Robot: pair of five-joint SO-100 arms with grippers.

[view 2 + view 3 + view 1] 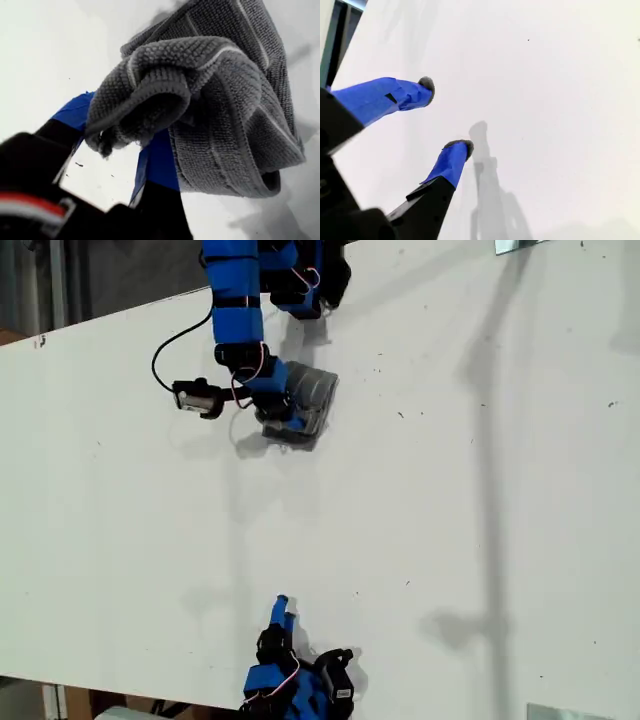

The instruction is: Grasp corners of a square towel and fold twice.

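The grey towel [312, 400] with thin white stripes lies bunched in a small folded heap on the white table [450, 490], near the top of the exterior view. My first gripper [280, 420] reaches down onto it from that top edge. In the first wrist view its blue fingers [160, 162] pinch a rolled fold of the towel [215, 100], lifted off the table; my first gripper [117, 140] is shut on it. No single corner can be told apart. My second gripper [282, 608] sits at the exterior view's bottom edge, open over bare table [545, 75], far from the cloth, with its own midpoint [445, 119] holding nothing.
A black cable and a small camera module [195, 397] hang beside the first arm. Metal brackets [565, 712] sit at the exterior view's top right and bottom right table edges. Long thin shadows cross the table's right part in that view.
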